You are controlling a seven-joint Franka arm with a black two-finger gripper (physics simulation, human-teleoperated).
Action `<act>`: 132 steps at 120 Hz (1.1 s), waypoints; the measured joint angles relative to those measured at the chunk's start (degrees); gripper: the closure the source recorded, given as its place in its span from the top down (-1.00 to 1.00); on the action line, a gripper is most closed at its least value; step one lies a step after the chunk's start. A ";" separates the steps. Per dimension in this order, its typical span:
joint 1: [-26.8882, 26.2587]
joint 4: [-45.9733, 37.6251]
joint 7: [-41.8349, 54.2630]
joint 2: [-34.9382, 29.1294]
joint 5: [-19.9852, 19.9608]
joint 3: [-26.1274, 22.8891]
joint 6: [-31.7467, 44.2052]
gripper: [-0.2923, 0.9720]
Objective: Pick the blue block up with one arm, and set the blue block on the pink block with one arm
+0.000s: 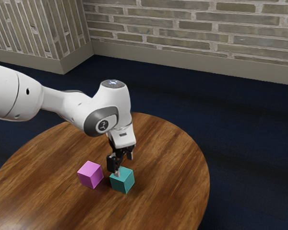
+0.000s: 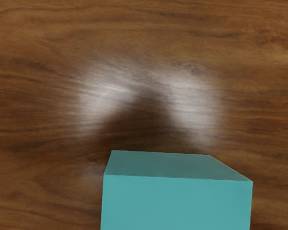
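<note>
Our gripper hangs directly over the teal block, at its top face; we cannot tell whether the claw is spread or closed. The block rests on the round wooden table, just beside the pink block, not touching it

Soft even light, pale glare streaked on the table, dark shadow pooled by the blue block
</note>
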 joint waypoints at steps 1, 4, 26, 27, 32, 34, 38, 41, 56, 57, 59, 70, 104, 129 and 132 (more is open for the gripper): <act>-0.07 -0.07 0.01 0.01 -0.04 -0.03 0.01 0.54; -0.26 -0.33 0.04 0.04 -0.16 -0.11 0.05 0.54; 0.14 -1.49 0.24 1.16 -0.66 -0.24 0.38 0.54; 0.16 -1.50 0.24 1.28 -0.67 -0.24 0.40 0.54; 0.23 -1.53 0.28 1.72 -0.71 -0.24 0.49 0.54; 0.26 -1.53 0.29 1.88 -0.72 -0.24 0.51 0.54; 0.31 -1.54 0.32 2.33 -0.74 -0.24 0.62 0.54; 0.34 -1.54 0.34 2.83 -0.75 -0.24 0.75 0.54; 0.51 -1.55 0.43 4.30 -0.79 -0.24 1.33 0.51; 0.52 -1.55 0.43 4.32 -0.80 -0.24 1.36 0.49; 0.52 -1.55 0.44 4.35 -0.86 -0.24 1.41 0.46; 0.56 -1.49 0.55 4.31 -1.23 -0.24 1.65 0.17; 0.58 -1.48 0.86 -0.48 -1.39 -0.25 1.14 0.03; 1.19 -1.47 1.15 -7.97 -1.50 -0.21 -2.81 0.04; 1.40 -1.47 1.19 -8.58 -1.51 -0.21 -3.46 0.04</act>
